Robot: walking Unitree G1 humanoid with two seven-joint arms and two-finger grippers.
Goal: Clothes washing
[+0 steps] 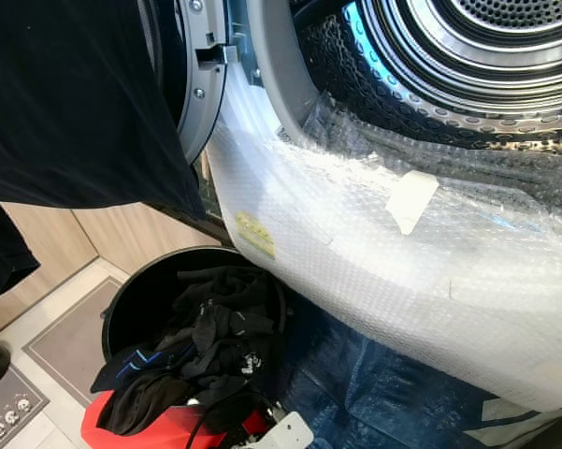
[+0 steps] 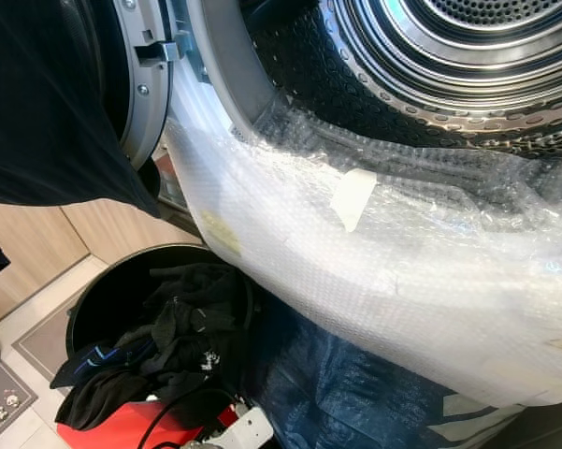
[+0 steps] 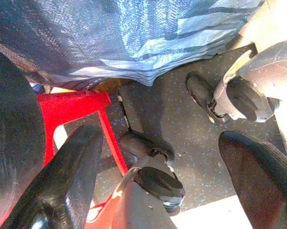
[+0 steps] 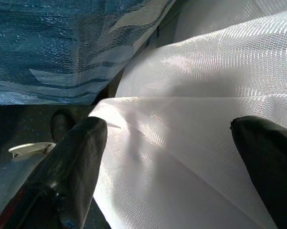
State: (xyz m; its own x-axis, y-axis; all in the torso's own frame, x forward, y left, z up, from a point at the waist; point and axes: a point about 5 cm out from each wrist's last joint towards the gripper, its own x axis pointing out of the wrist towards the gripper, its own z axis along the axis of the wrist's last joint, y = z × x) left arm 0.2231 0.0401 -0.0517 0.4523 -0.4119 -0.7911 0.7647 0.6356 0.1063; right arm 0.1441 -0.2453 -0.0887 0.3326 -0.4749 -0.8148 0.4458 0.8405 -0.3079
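Note:
The washing machine's steel drum (image 1: pixel 477 56) stands open at the upper right, its front wrapped in white bubble wrap (image 1: pixel 355 253). Its door (image 1: pixel 201 84) is swung out to the left. A large dark garment (image 1: pixel 65 103) hangs across the upper left, partly hiding the door. Below, a black round bin (image 1: pixel 136 295) holds a heap of dark clothes (image 1: pixel 206 346). My left gripper (image 3: pixel 157 176) is open, low beside the red stool (image 3: pixel 71 102), with nothing between its fingers (image 3: pixel 62 181). My right gripper (image 4: pixel 167 162) is open over a white mesh cloth (image 4: pixel 191 95).
A big crinkled blue plastic bag stands in front of the machine. The bin rests on the red stool (image 1: pixel 159 430). Wooden cabinet fronts (image 1: pixel 122 234) and a grey floor mat (image 1: pixel 65 341) lie to the left. My own feet (image 3: pixel 200 90) stand on the speckled floor.

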